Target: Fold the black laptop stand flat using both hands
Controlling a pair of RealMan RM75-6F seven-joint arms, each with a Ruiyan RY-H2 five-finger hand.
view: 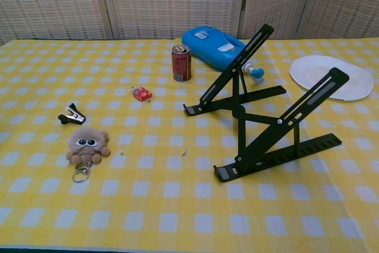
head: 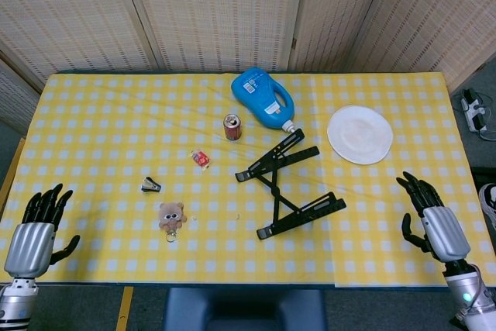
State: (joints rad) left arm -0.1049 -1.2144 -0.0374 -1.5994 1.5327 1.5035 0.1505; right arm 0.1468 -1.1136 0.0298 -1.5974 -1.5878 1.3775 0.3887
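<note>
My left hand (head: 35,226) sits at the near left corner of the yellow checked surface (head: 116,129), fingers spread wide and holding nothing. My right hand (head: 432,218) is at the near right edge, fingers also apart and empty. The chest view shows neither hand.

The black laptop stand (head: 287,184) stands unfolded near the middle of the surface, slightly right of centre, with both its side arms raised at a slant above their base rails. Both hands are well apart from it. Behind it lie a blue bottle (head: 263,98) on its side and a red can (head: 232,126); a white plate (head: 359,134) sits to its right.

I judge the fold has not begun. Next, both hands need to reach inward, one to each raised side arm, and press them down toward the rails.
</note>
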